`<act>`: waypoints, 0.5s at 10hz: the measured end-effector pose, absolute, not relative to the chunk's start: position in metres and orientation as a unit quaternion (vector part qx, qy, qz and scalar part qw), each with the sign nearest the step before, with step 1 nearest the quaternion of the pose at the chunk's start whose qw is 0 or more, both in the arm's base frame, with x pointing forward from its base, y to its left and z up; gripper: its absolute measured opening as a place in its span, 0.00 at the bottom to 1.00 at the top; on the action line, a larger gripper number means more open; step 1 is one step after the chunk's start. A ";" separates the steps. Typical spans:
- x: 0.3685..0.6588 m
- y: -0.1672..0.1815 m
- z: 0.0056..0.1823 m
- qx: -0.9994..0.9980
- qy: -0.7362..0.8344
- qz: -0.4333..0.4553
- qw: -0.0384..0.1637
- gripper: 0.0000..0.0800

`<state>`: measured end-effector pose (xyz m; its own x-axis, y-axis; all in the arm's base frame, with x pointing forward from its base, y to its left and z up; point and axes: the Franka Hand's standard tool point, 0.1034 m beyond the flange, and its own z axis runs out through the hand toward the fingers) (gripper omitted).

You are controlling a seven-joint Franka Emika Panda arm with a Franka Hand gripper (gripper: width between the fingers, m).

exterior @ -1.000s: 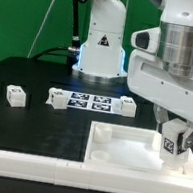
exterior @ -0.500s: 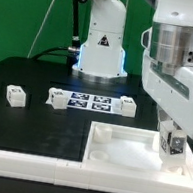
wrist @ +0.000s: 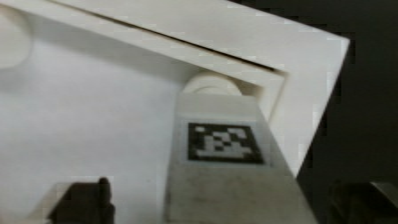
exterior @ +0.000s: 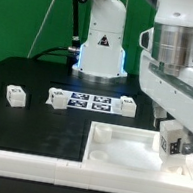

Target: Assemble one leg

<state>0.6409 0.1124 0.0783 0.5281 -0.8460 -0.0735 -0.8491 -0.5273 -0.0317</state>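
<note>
The arm's two-finger tool [exterior: 174, 143] is open wide around the small stubby white plastic leg [wrist: 222, 150], which bears a black-and-white square tag. The leg stands upright over the near corner, at the exterior view's right, of the large white square panel with a raised rim [exterior: 114, 166]. In the wrist view the leg's lower end sits at the round corner socket [wrist: 221, 86]. Screwing the leg in appears to be the step in hand. The next move likely calls for gripping the leg again, then turning it further until it seats. Another white tagged block [exterior: 16, 95] lies on the black desk [exterior: 39, 126], well apart from the panel
</note>
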 end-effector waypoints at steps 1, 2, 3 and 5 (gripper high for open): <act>0.641 0.115 0.078 -0.903 0.427 0.023 0.033 0.81; 0.640 0.115 0.078 -0.932 0.360 0.020 0.035 0.81; 0.641 0.114 0.077 -0.961 0.272 0.016 0.037 0.81; 0.641 0.114 0.078 -0.982 0.186 0.013 0.038 0.81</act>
